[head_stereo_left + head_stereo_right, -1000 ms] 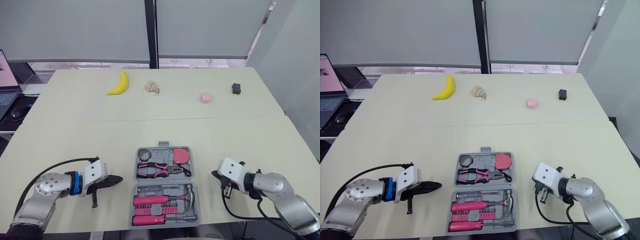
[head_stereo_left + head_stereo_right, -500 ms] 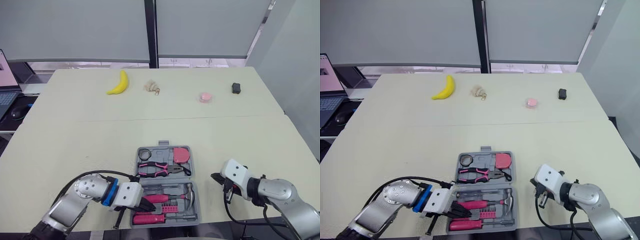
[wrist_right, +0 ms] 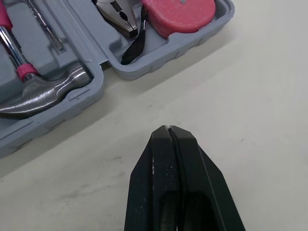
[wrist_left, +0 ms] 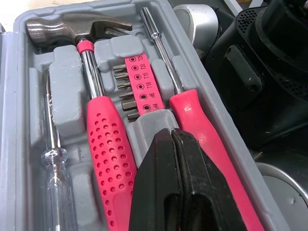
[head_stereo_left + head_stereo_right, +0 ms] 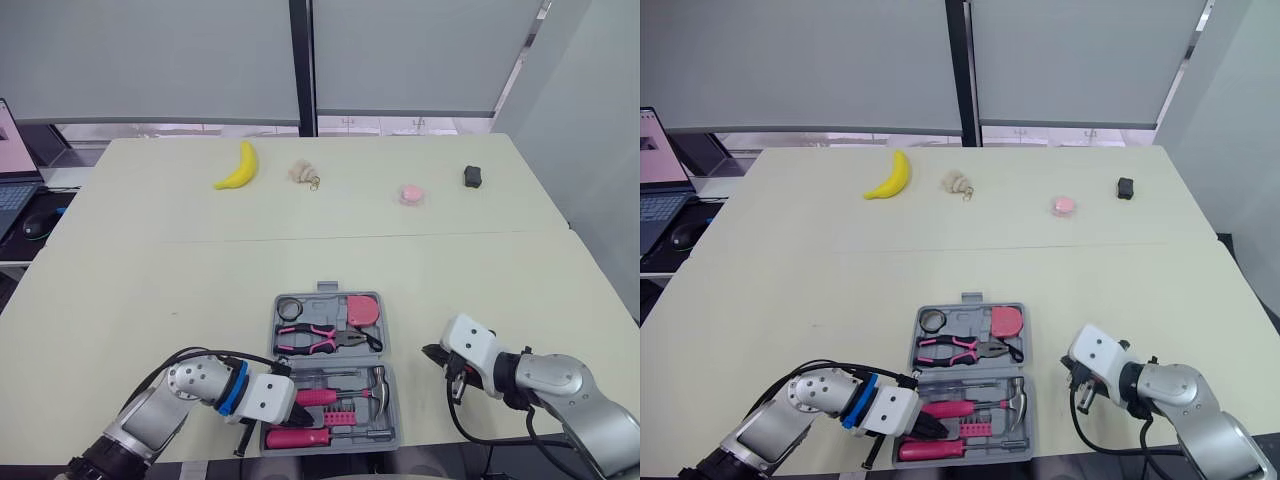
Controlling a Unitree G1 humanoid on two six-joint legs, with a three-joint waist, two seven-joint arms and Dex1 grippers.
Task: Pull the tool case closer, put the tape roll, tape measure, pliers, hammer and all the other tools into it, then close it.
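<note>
Grey plastic tool case [image 5: 393, 405], opened flat near the front edge of the pale desk [image 5: 150, 290], one half beyond the other. In the far half: tape roll [image 5: 289, 308] at the left, pink-handled pliers [image 5: 320, 340] across the middle, pink tape measure [image 5: 361, 310] at the right. In the near half: hammer [image 4: 96, 96] with its steel head toward the case's right side, a strip of driver bits [image 4: 139, 82] just beside its shaft, a pink-handled screwdriver [image 4: 192, 110] along the near wall, and a slim clear-handled screwdriver [image 4: 55, 159] on the hammer's other side.

Left end effector [image 4: 172, 137] over the near half, black fingers pressed together with nothing between them. Tip above the moulded block at the end of the bit strip, between the hammer's grip and the screwdriver's grip; touching or just above, cannot tell.

Right end effector [image 3: 168, 132] low over bare desk just beside the case's right side, fingers likewise closed and empty, near the tape measure's corner and the hammer head.

Far across the desk, well apart from the case, in a loose row: banana [image 5: 238, 167], small beige lump [image 5: 303, 174], small pink round object [image 5: 411, 194], small black object [image 5: 473, 177]. Off the desk's left side, laptop [image 5: 10, 170] and mouse [image 5: 35, 227] on another surface.
</note>
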